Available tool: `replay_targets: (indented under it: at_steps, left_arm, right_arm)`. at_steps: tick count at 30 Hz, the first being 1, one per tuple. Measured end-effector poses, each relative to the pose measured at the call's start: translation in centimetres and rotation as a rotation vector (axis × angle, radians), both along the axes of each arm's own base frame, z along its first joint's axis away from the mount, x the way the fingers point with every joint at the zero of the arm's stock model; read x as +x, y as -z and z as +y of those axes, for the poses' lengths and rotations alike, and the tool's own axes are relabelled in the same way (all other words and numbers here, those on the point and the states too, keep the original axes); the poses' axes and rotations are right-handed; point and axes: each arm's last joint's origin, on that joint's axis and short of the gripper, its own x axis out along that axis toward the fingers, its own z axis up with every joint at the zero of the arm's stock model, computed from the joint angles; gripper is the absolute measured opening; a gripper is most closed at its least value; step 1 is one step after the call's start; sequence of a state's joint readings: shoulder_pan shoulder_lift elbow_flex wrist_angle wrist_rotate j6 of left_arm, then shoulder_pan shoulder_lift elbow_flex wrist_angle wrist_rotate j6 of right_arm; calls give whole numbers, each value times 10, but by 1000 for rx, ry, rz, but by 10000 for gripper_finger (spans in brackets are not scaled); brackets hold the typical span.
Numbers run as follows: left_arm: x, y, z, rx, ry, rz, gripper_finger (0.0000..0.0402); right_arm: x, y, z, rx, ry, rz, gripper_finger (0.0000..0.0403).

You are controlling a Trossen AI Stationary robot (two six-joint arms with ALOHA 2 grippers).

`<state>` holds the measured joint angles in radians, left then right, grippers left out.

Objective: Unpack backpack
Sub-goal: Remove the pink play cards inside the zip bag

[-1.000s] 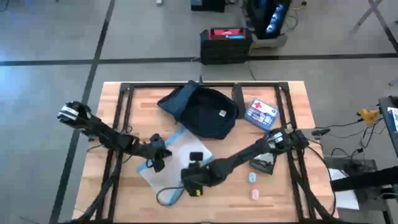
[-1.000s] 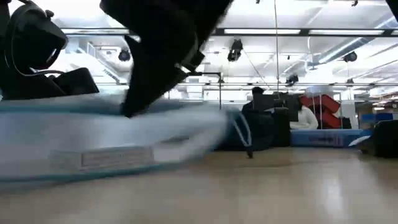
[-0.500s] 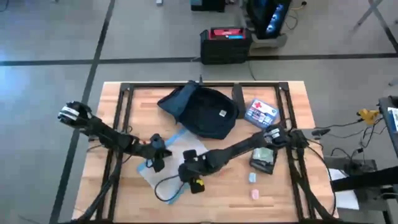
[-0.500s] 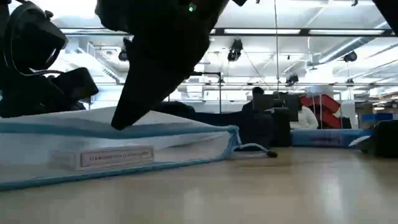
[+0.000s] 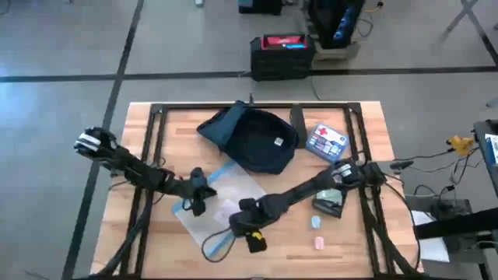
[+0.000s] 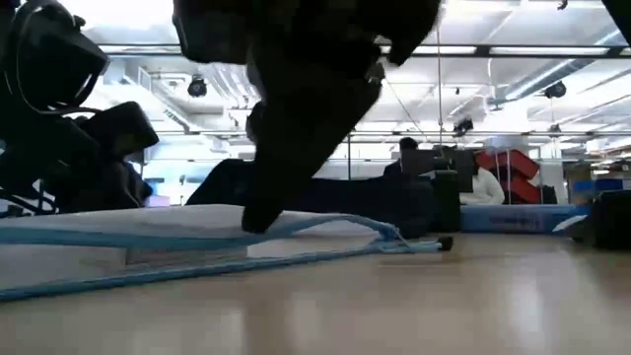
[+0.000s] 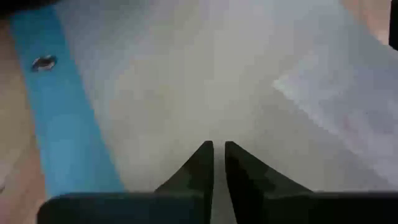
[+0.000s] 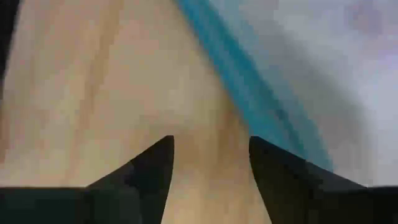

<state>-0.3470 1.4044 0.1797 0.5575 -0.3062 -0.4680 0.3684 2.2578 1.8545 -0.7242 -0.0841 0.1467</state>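
Observation:
The dark navy backpack [image 5: 257, 138] lies on the far middle of the table, with no gripper on it. In front of it a clear pouch with blue edges [image 5: 222, 198] lies flat on the wood. My left gripper [image 5: 194, 196] is shut and slants down onto the pouch's left part [image 7: 249, 81]. My right gripper [image 5: 246, 228] stands open and points steeply down at the pouch's near right edge. Bare wood shows between its fingers [image 8: 211, 162], and the blue edge [image 8: 249, 87] runs beside them. My left gripper sets its shut fingertips [image 7: 214, 152] on the pouch's clear top face, a little in from a blue edge [image 7: 68, 118]. It comes slanting down from the table's left. Whether any film is pinched between the tips I cannot tell. My right gripper may touch the pouch's edge [image 6: 258, 222]; I cannot tell.
A blue-white box [image 5: 325, 140] lies right of the backpack. A dark flat item [image 5: 328, 204] and two small pale pieces [image 5: 315, 222] [image 5: 319, 243] lie toward the near right. The pouch's cord [image 5: 212, 247] loops toward the near edge. Black frame rails cross the table.
The pouch's near end stood raised and bulging and has now sunk flat onto the table. My right gripper has tipped to point more steeply down and has shifted a little toward the table's near edge.

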Motion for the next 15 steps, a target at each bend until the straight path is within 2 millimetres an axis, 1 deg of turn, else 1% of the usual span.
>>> replay_targets:
  at_steps: [5,7,11,15]
  left_arm:
    - [9,-6,-4,2,41,-25,25]
    - [13,-7,-7,-1,67,-28,25]
    - [17,3,-9,10,78,27,25]
    - [23,12,-10,22,85,43,25]
  right_arm:
    - [2,12,-3,-57,45,12,181]
    - [3,14,-5,-91,55,1,181]
    - [6,9,-7,-144,64,-38,184]
    - [14,-2,-10,-195,57,-123,190]
